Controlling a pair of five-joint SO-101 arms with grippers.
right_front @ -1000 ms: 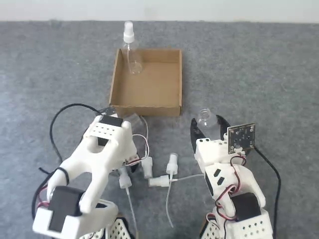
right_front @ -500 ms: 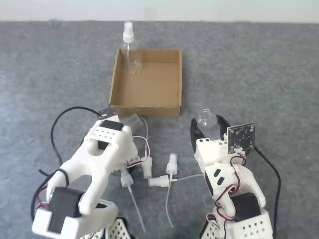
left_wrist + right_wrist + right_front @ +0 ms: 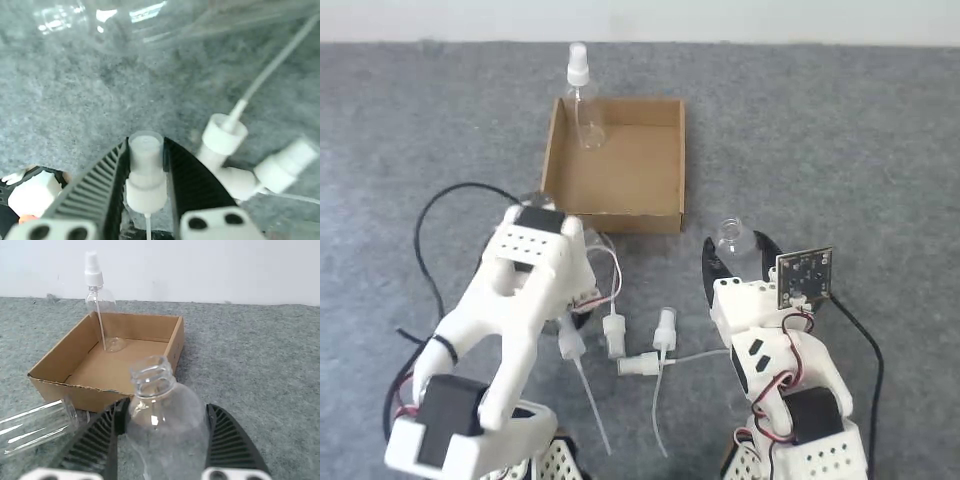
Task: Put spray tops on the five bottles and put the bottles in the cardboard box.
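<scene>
My left gripper (image 3: pixel 146 142) is shut on a white spray top (image 3: pixel 146 172) just above the grey mat; in the high view that spray top (image 3: pixel 570 346) trails its thin tube toward the near edge. My right gripper (image 3: pixel 732 246) is shut on an upright clear bottle (image 3: pixel 730 235) with an open neck, to the right of the box's near corner. The same bottle (image 3: pixel 167 425) stands between the black fingers in the right wrist view. The cardboard box (image 3: pixel 660 215) holds one capped bottle (image 3: pixel 583 100) standing in its far left corner.
Three loose spray tops (image 3: pixel 614 333) (image 3: pixel 665 328) (image 3: pixel 640 365) with tubes lie on the mat between the arms. An uncapped clear bottle (image 3: pixel 35 425) lies on its side in front of the box's near left corner. A black cable (image 3: pixel 440 225) loops beside the left arm.
The left arm has shifted a little toward the box, carrying the spray top and dragging its tube along. The right arm and its bottle have kept still.
</scene>
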